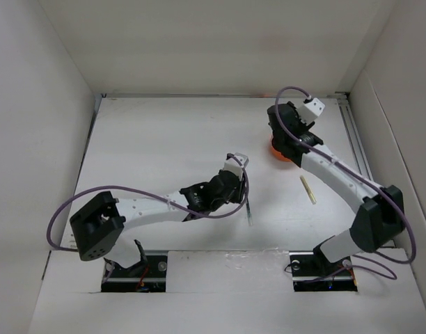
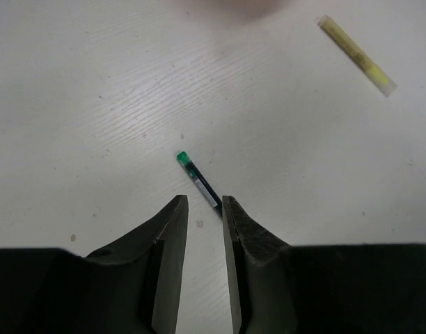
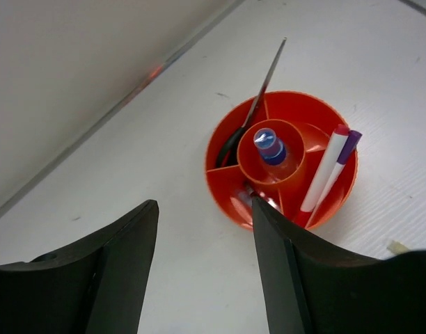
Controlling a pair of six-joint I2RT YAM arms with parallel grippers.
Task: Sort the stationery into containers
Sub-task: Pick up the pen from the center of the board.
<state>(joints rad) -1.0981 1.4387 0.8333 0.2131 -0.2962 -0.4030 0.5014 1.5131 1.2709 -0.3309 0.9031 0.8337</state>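
Left hand, narrowly parted and empty, hovers by a green-capped dark pen on the table; right hand, spread wide, hangs over the round orange plastic holder.

White arms, black joints (purple cables)

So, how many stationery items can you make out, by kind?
Pens or markers: 4 (yellow marker, green-tipped pen, red-capped pen, purple-capped pen)
Blue-capped bottle: 1
Dark scissor-like item: 1
Total: 6, plus one half-hidden item in the orange holder.
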